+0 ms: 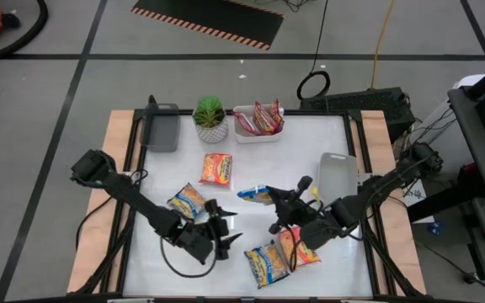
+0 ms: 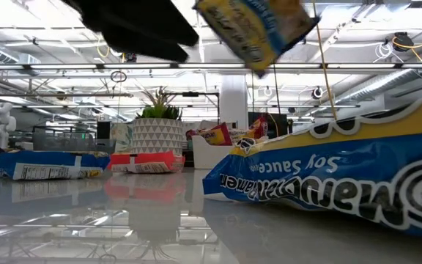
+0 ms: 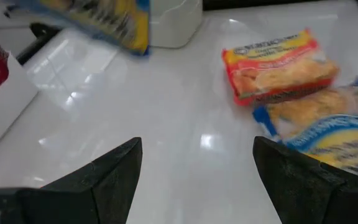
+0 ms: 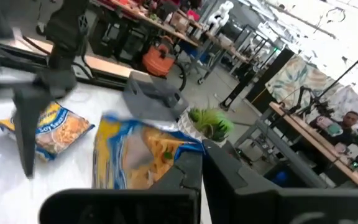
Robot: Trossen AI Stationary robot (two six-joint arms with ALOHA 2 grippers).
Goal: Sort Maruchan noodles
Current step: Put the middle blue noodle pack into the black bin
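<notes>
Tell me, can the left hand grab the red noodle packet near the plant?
Probably yes. The left hand is open and empty, and the red packet lies flat on bare table with nothing between them. The right hand is busy holding a blue packet.

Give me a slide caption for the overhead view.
Right gripper lifts a blue-trimmed noodle packet while the open left gripper waits nearby.

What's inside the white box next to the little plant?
The white box holds a few noodle packets with red trim, standing on edge beside the potted plant. How many there are, and whether anything lies under them, cannot be seen.
</notes>
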